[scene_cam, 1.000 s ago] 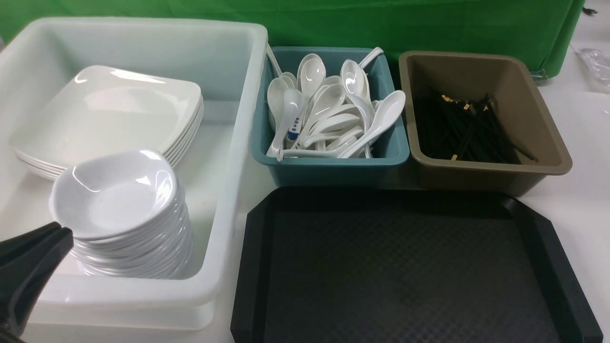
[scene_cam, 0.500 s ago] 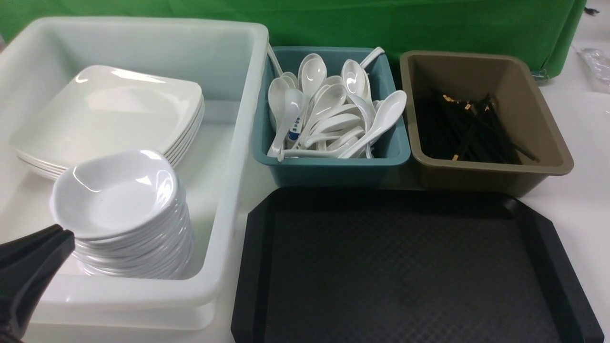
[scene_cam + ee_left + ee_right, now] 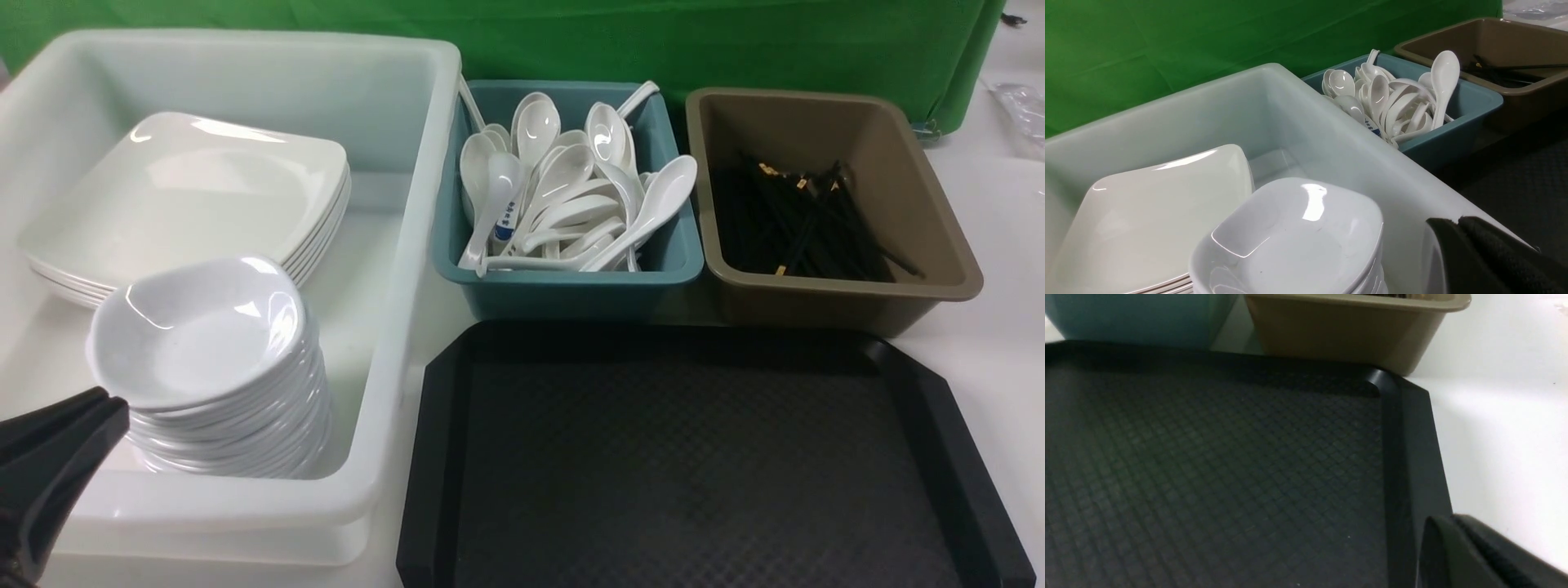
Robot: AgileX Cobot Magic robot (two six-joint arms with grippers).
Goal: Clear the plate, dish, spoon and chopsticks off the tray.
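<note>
The black tray (image 3: 702, 457) lies at the front right with a bare textured floor (image 3: 1208, 457). White square plates (image 3: 196, 196) are stacked at the back of the white bin, the top plate (image 3: 1151, 212) showing in the left wrist view. A stack of small dishes (image 3: 196, 327) (image 3: 1298, 237) stands in front of them. Spoons (image 3: 563, 196) (image 3: 1396, 98) fill the teal tub and black chopsticks (image 3: 804, 220) (image 3: 1506, 73) lie in the brown tub. My left gripper (image 3: 110, 400) (image 3: 1455, 222) is shut and empty beside the dish stack. My right gripper (image 3: 1447, 518) is shut and empty over the tray's right rim.
The big white bin (image 3: 408, 245) takes up the left side. The teal tub (image 3: 571, 294) and brown tub (image 3: 816, 302) stand side by side just behind the tray. White tabletop (image 3: 1004, 351) lies to the right, and a green cloth (image 3: 653, 41) hangs at the back.
</note>
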